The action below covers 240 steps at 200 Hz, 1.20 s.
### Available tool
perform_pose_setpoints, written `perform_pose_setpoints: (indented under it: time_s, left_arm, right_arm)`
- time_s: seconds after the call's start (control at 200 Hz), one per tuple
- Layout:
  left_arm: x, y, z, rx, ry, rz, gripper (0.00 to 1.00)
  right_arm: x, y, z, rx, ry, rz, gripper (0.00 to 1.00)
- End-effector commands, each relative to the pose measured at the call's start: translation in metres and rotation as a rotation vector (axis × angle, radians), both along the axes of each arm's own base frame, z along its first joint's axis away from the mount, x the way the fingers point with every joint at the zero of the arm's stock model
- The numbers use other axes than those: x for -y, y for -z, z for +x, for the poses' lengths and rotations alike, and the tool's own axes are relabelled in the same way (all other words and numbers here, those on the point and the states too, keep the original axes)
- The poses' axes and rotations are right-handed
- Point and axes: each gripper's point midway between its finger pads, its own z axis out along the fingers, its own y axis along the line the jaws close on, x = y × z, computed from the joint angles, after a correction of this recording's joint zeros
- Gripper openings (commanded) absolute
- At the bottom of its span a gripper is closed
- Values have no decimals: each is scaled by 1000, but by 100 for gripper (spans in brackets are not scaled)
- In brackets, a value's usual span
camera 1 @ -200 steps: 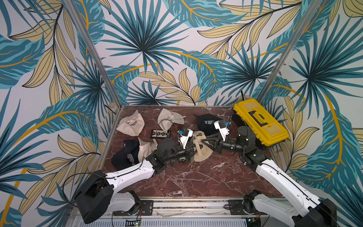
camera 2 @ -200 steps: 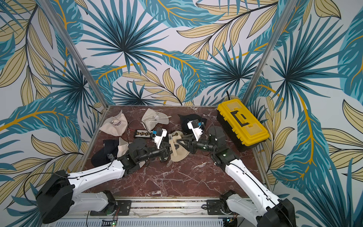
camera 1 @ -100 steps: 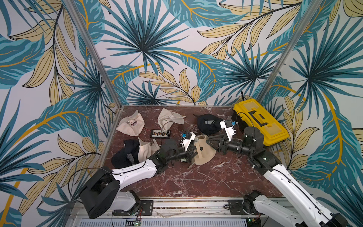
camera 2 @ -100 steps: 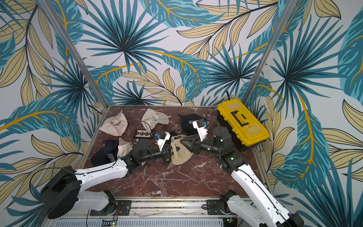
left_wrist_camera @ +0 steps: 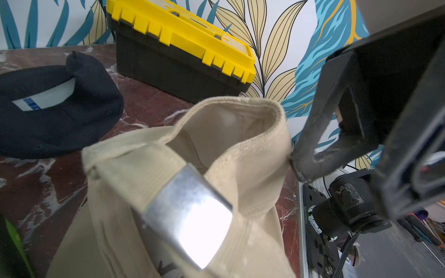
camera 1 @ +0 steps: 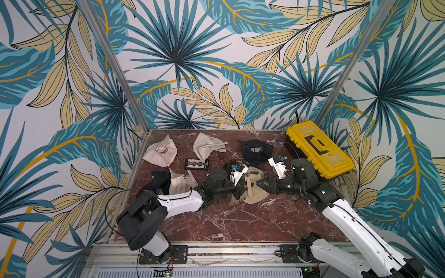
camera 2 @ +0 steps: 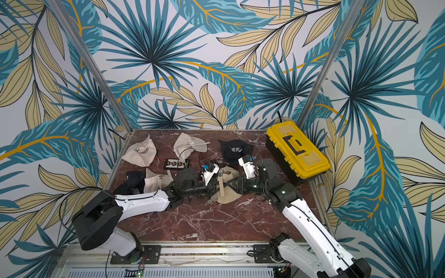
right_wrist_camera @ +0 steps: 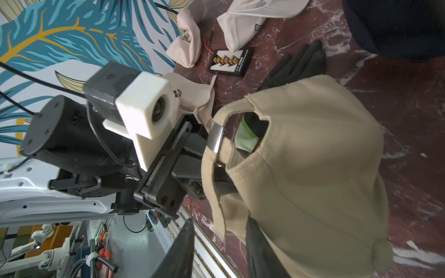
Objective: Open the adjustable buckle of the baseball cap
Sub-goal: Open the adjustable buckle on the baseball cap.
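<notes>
A tan baseball cap [camera 1: 256, 195] [camera 2: 228, 193] is held up off the marble table between my two grippers. Its shiny metal buckle [left_wrist_camera: 190, 216] [right_wrist_camera: 216, 137] sits on the back strap. My left gripper [camera 1: 240, 190] [camera 2: 213, 189] [right_wrist_camera: 204, 156] is shut on the strap right beside the buckle; in the left wrist view the fabric hides its fingers. My right gripper [camera 1: 258, 185] [camera 2: 228, 185] [right_wrist_camera: 220, 219] faces it from the other side, jaws apart. The strap's loose tail hangs beyond its fingertips [right_wrist_camera: 255, 240], and one finger rests against the cap's fabric.
A yellow and black toolbox [camera 1: 317, 149] stands at the back right. A black cap [camera 1: 256, 151] lies just behind the grippers. Two pale caps [camera 1: 161, 151] [camera 1: 207, 146] and a black-and-beige one [camera 1: 168, 183] lie left, beside a small black box [camera 1: 196, 164]. A black glove [right_wrist_camera: 301, 65] lies under the cap.
The cap and both grippers have drifted a little to the right and toward the front. The right gripper's jaws stand a little farther apart than before.
</notes>
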Motion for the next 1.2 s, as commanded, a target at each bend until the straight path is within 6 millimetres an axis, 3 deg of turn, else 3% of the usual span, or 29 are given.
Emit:
perform_pose_setpoints:
  time_s: [0.0, 0.17, 0.466, 0.761, 0.886, 1.076, 1.196]
  left_arm:
    - [9, 1, -5, 18, 43, -1, 0]
    - [14, 11, -9, 18, 73, 17, 0]
    - [18, 12, -10, 21, 89, 19, 0]
    - [20, 11, -9, 23, 91, 16, 0]
    - [20, 11, -10, 21, 93, 16, 0]
    - [20, 16, -10, 4, 98, 22, 0]
    - [21, 22, -12, -18, 103, 28, 0]
  right_arm:
    - [16, 11, -2, 19, 29, -111, 26]
    - [8, 16, -2, -8, 6, -74, 25]
    - [-22, 15, 8, -146, 32, 180, 30]
    - [-30, 40, 15, -263, 75, 243, 29]
    - [-35, 37, 22, -238, 67, 280, 22]
    - [-37, 26, 26, -194, 57, 306, 0]
    - [-33, 18, 29, -139, 69, 277, 0]
